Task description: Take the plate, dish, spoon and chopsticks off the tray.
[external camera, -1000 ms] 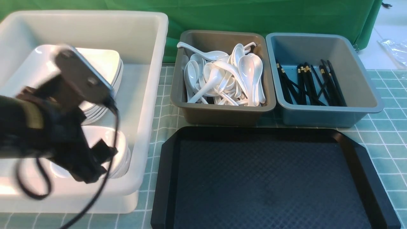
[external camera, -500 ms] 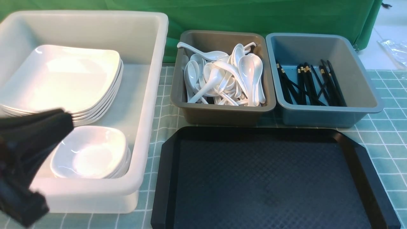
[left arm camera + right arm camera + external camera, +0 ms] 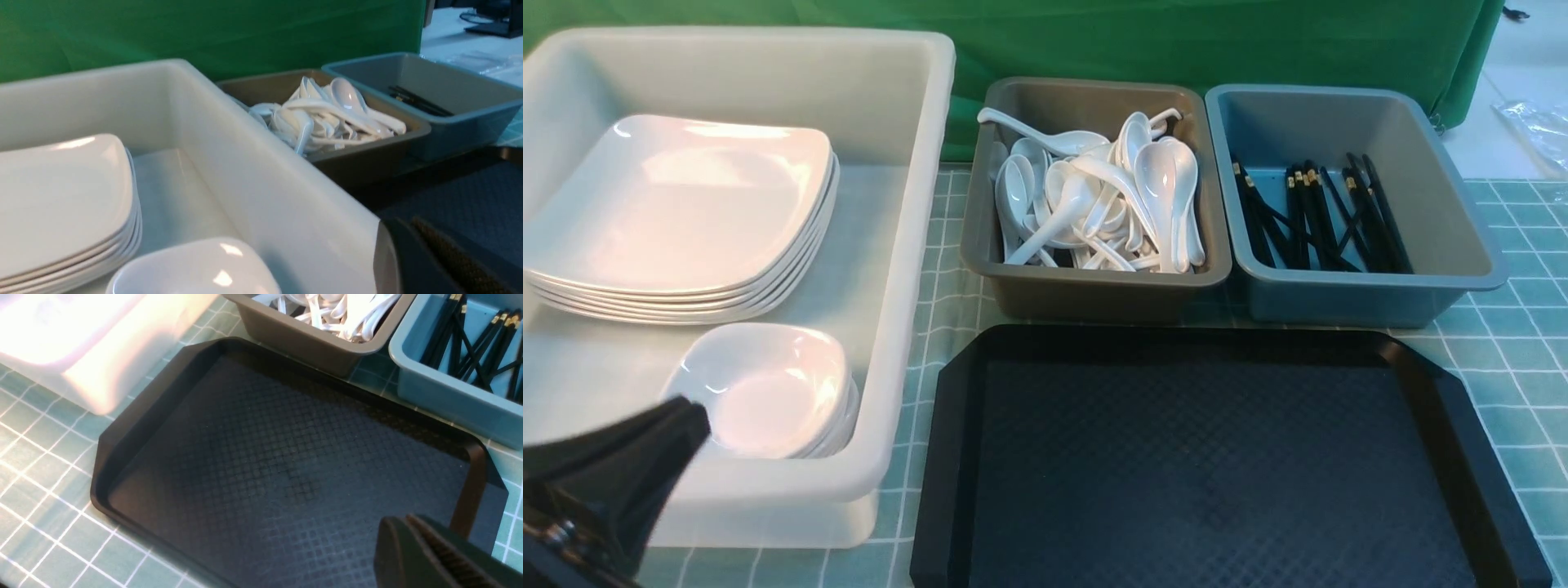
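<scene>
Clearly, both your grippers are clenched: the left gripper [image 3: 701, 415] by the near side of the one white tub [image 3: 913, 237], the right gripper [image 3: 402, 522] above the single black tray [image 3: 1201, 457]. Just beyond your left gripper, the tub holds one stack of small bowls [image 3: 760, 392], at least two, and behind it one stack of at least four large plates [image 3: 678, 204]. Farther right, you have two bins beyond the tray: the brown bin [image 3: 1094, 296] holds a heap of white spoons [image 3: 1066, 214], the blue-grey bin [image 3: 1364, 298] many black chopsticks [image 3: 1311, 216], both too jumbled to count.
</scene>
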